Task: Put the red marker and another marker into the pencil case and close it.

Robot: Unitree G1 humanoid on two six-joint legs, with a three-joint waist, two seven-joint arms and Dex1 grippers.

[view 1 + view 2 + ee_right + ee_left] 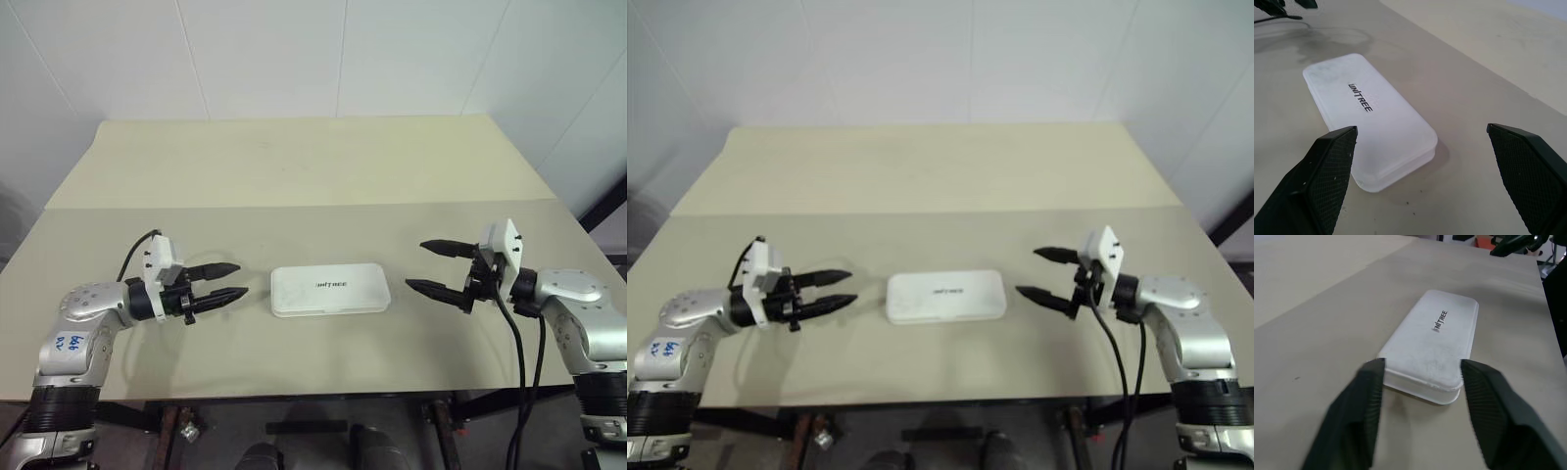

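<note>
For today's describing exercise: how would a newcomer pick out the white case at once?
On the beige table, look at the front half, midway between the two black-fingered grippers. There the white rounded-corner plastic pencil case lies flat and shut, marked by small dark lettering on its lid.

Closed pencil case [330,291] between parted hands

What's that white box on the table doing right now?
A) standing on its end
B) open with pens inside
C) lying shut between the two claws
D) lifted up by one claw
C: the pencil case lies flat with its lid shut, and the left gripper and right gripper flank it without touching.
</note>
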